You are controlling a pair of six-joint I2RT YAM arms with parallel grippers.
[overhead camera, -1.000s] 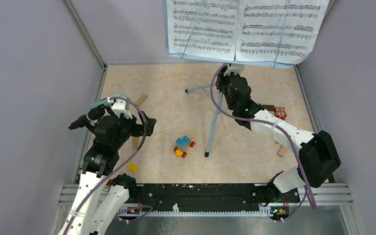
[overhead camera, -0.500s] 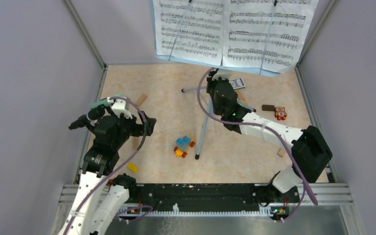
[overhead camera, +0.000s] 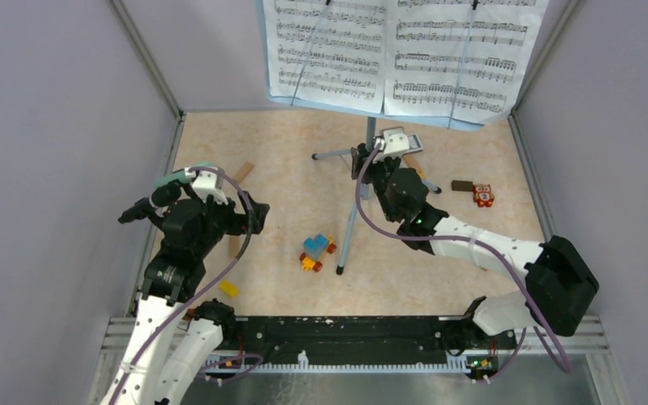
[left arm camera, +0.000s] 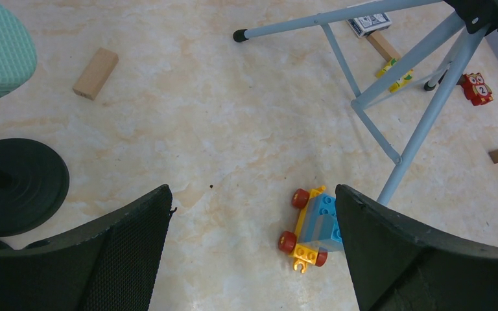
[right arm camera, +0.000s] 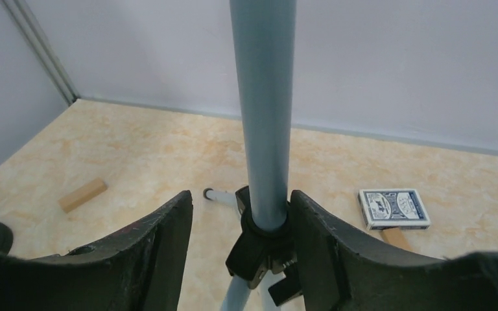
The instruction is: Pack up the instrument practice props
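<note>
stand top: pale-blue perforated music desk (overhead camera: 439, 119) at far centre-right, raised above the table; white sheet-music pages (overhead camera: 329, 51) are on it, side by side.
stand axis: silver tripod pole (right arm camera: 262, 97) is upright, long axis vertical; its legs splay toward near-left, far-left and right.
right tool: right gripper (right arm camera: 240, 207) straddles the pole just above the leg hub. The fingers are parted with a visible gap on one side, so it's not clamped.
key relation: the pole sits between the right jaws, close to the right-hand finger, and the approach is horizontal. Closing straight in should grasp it, I reckon.
nearer arm: right, by far.
left tool: left gripper (left arm camera: 253, 194) is spread wide and empty, well apart at the left and looking toward the tripod feet.
left-side props: mint-green microphone (left arm camera: 0, 52) and black round-based mic holder (left arm camera: 19, 188) sit just beside the left gripper, untouched.
risk: the stand is top-heavy, and a push on one side could tip it.
</note>
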